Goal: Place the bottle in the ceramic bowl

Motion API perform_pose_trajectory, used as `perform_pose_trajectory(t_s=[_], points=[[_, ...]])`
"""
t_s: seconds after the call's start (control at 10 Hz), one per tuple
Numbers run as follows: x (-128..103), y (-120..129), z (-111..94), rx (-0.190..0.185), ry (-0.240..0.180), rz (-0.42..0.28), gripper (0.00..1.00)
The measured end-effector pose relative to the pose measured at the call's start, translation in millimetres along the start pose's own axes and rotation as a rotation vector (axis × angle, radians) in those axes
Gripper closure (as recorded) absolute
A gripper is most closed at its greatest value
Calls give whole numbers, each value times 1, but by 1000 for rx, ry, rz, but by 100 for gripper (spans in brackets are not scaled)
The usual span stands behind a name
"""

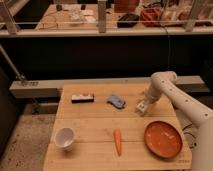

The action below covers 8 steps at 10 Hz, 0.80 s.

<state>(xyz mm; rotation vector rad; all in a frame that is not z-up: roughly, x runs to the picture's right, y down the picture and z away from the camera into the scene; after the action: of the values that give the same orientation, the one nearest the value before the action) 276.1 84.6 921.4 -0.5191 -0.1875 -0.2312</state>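
though jaws open, gripper (142,106) near plate (163,139)

This looks like a robotics lab or workshop. A plain wooden table (95,152) stands on a speckled floor (22,137) before a low grey ledge (42,89). Behind a railing (105,32), the far workbenches (60,17) are cluttered with gear and cables. A white robot arm (176,96) reaches in from the right, its gripper (142,106) spread just above the table's far right.
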Motion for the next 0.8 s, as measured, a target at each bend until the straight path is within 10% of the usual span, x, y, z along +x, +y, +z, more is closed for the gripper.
perform_pose_trajectory(t_s=[0.8], points=[[0, 0, 2, -2, -2, 0, 41]])
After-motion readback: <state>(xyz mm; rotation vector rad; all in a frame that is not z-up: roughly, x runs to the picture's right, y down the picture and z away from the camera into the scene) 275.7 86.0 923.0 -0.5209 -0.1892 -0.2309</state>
